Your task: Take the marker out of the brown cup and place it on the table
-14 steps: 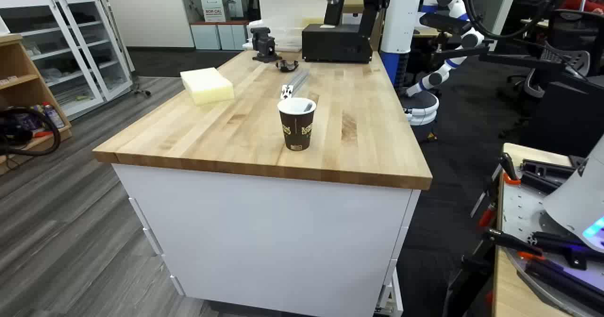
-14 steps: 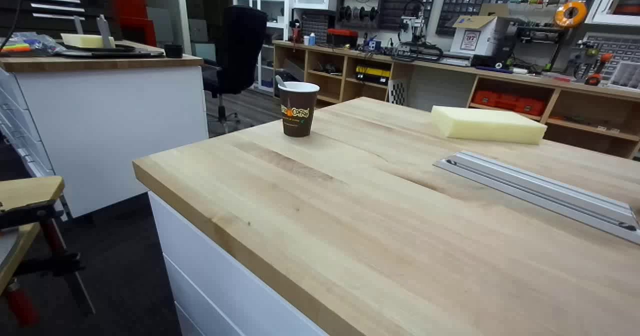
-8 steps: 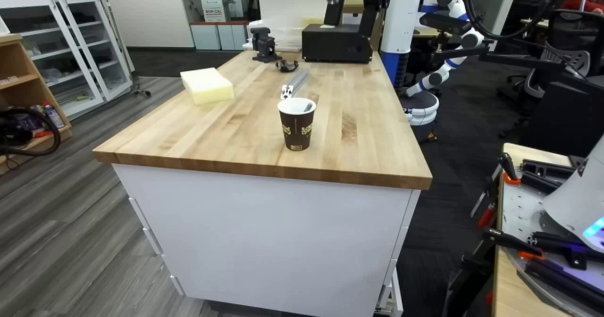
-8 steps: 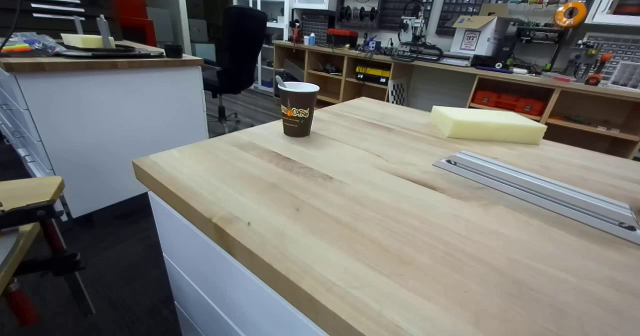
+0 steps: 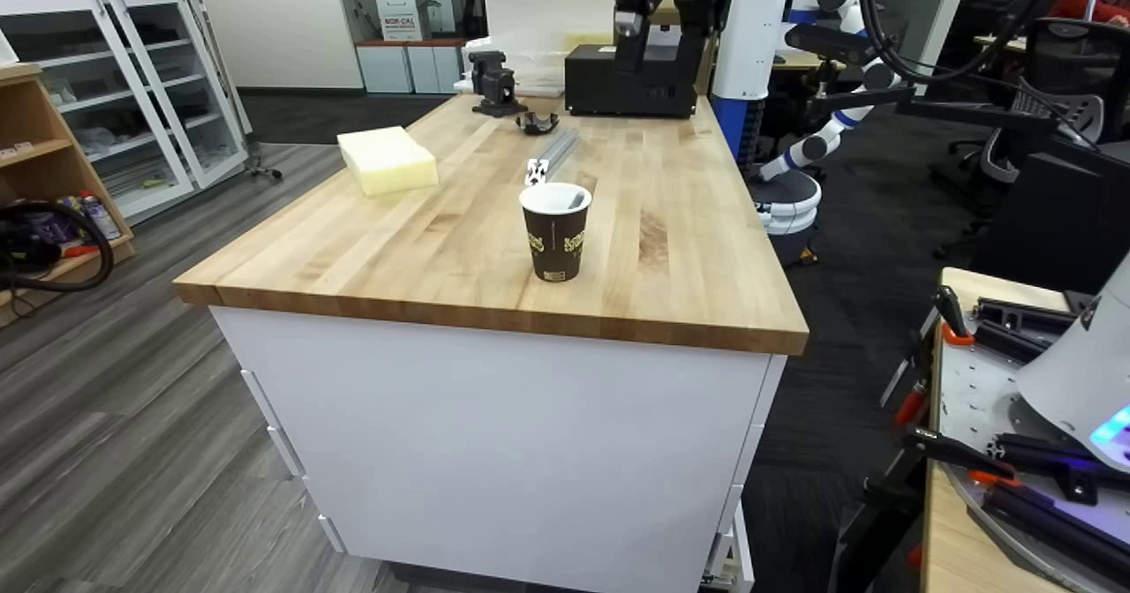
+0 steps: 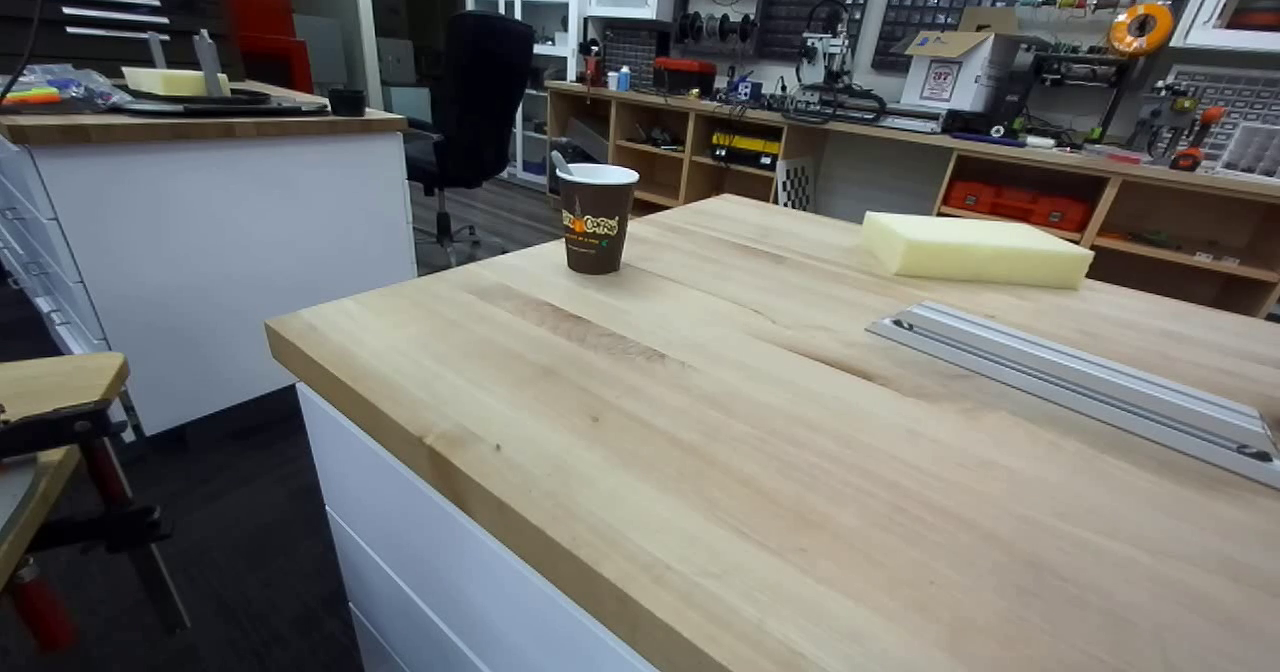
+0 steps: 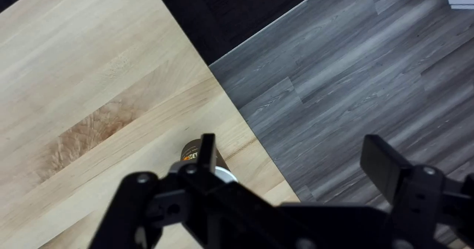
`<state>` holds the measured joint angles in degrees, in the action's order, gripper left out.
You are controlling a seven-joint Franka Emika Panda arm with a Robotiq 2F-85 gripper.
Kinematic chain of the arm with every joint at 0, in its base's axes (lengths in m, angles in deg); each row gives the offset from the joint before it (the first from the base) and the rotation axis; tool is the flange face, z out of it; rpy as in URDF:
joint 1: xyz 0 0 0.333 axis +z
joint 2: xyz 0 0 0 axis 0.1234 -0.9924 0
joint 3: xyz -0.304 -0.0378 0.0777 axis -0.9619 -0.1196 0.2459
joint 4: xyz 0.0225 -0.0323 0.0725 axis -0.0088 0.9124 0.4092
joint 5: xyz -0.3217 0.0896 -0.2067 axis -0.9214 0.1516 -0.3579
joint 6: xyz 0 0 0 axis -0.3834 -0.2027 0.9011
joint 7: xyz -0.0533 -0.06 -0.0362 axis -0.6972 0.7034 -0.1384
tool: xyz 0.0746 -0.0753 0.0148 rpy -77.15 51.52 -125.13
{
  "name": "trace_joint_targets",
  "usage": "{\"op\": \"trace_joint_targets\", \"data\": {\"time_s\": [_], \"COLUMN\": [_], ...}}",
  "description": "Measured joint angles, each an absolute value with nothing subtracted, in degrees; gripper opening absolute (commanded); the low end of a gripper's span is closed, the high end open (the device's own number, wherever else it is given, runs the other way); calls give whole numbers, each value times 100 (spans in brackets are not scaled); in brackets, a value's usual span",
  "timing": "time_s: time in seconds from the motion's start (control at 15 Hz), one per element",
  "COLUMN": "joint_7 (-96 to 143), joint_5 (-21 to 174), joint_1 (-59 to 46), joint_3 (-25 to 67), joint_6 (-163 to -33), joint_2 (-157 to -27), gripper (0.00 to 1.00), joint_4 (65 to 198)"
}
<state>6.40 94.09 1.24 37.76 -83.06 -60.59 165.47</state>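
Two fingers (image 7: 383, 167) of the gripper (image 7: 289, 145) stand wide apart in the wrist view; the gripper is released, with plank floor (image 7: 344, 78) and the edge of the surface (image 7: 122, 49) visible through the gap. In an exterior view, the gripper hangs at the top of the frame, above the surface, overlapping a black box (image 5: 618, 90).

Brown cup (image 6: 597, 217): stands upright on the surface, near an end edge, lower than the gripper and apart from it. In the wrist view, one finger hides part of the cup.

Marker (image 6: 562, 163): seated in the brown cup, tilted, with its grey upper end projecting above the rim in an exterior view. The lower portion is hidden by the cup wall.

Yellow block (image 6: 980, 252): lies on the surface, well apart from the brown cup in both exterior views. Metal rail (image 6: 1070, 382): lies on the surface, likewise apart from the cup.

Farther along the surface in an exterior view, a black device (image 5: 494, 86) stands upright and a small dark part (image 5: 537, 123) lies near it. On a side bench (image 5: 984, 540), a white housing (image 5: 1086, 381) shows a lit blue strip.
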Motion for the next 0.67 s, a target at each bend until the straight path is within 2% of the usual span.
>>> {"op": "trace_joint_targets", "data": {"time_s": [0.27, 0.67], "joint_7": [866, 920], "joint_5": [9125, 8179], "joint_1": [170, 196], "joint_3": [3893, 3965], "joint_6": [-8542, -9630], "joint_2": [-6343, -6992], "gripper": [100, 100], "joint_4": [16555, 16556]}}
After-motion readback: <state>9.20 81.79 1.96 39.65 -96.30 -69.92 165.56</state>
